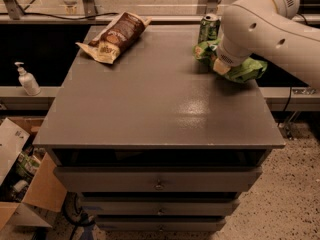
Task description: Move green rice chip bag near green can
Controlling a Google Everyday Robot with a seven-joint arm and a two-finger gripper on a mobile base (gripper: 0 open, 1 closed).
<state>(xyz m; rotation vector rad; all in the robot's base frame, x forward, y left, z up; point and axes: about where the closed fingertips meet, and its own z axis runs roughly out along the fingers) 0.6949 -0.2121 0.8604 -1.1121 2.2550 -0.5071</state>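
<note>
The green rice chip bag [247, 70] lies on the right side of the grey cabinet top [155, 94], mostly hidden under my white arm. The green can [208, 28] stands upright at the back right edge, just behind the bag's left end [202, 50]. My gripper [221, 64] is down on the middle of the bag, beneath the arm's wrist. The bag's left end is a short way from the can's base; I cannot tell whether they touch.
A brown and cream snack bag [115, 36] lies at the back left of the top. A soap dispenser [27, 80] stands on the ledge at left. Cardboard boxes [20, 184] sit on the floor at lower left. Drawers [157, 181] run below the top.
</note>
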